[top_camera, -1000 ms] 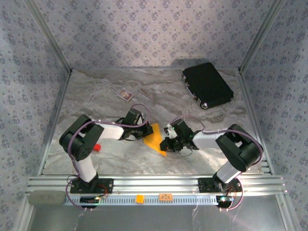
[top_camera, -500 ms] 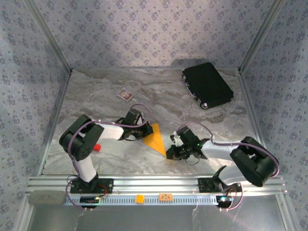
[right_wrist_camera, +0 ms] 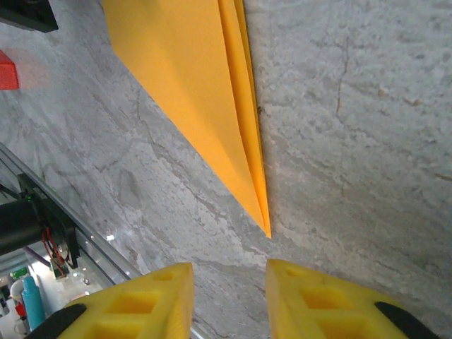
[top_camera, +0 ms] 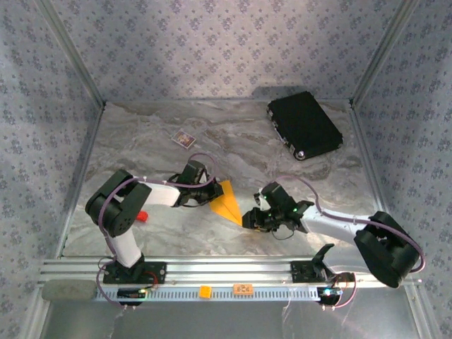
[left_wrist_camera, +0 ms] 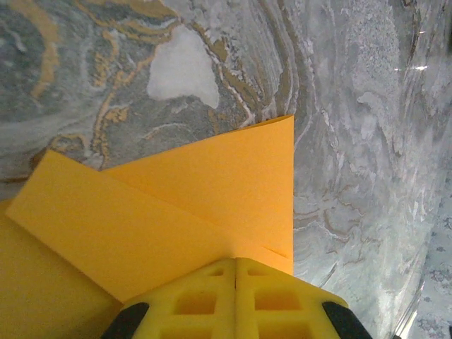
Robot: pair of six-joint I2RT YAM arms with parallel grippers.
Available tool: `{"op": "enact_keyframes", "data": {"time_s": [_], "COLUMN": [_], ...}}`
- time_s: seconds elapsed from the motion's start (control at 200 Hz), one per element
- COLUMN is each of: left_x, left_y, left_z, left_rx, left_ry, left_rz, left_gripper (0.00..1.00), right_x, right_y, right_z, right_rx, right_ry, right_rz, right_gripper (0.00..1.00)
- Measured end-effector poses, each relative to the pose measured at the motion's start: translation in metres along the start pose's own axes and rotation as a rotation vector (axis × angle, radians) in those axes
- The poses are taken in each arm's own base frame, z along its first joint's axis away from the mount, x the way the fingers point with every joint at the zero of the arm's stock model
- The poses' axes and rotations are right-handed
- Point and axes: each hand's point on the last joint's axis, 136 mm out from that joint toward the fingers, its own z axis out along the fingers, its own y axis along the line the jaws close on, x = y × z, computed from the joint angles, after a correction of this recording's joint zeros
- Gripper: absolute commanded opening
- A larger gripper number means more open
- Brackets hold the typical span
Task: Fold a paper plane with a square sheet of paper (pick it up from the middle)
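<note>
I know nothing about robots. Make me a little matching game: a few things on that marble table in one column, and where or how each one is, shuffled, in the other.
1. folded orange-yellow paper
2. black rectangular case
3. small red block
4. right gripper

A. far right corner of the marble table
B. jaws apart, holding nothing
C. near the table's middle
D. close beside the left arm

Pairs: 1-C, 2-A, 3-D, 4-B
</note>
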Motion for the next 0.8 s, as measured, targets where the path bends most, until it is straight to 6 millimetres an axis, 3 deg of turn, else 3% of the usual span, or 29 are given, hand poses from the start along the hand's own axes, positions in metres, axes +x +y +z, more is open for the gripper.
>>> {"op": "enact_keyframes", "data": {"time_s": [0.46, 0.8], "left_x": [-0.001, -0.001], "left_y": [0.0, 0.0], "left_z": [0.0, 0.0], "left_rx": [-0.003, -0.003], "left_ry": [-0.008, -0.008], "left_rz": [-0.023, -0.029], "left_gripper": [0.05, 0.05], "right_x": [0.003, -0.025], "right_y": [-0.006, 0.001], "right_z": [0.017, 0.015], "right_rx": [-0.01, -0.067], "right_ry": [0.065, -0.02], "right_rz": [0.082, 0.105], "right_gripper": [0.34, 0.33]}}
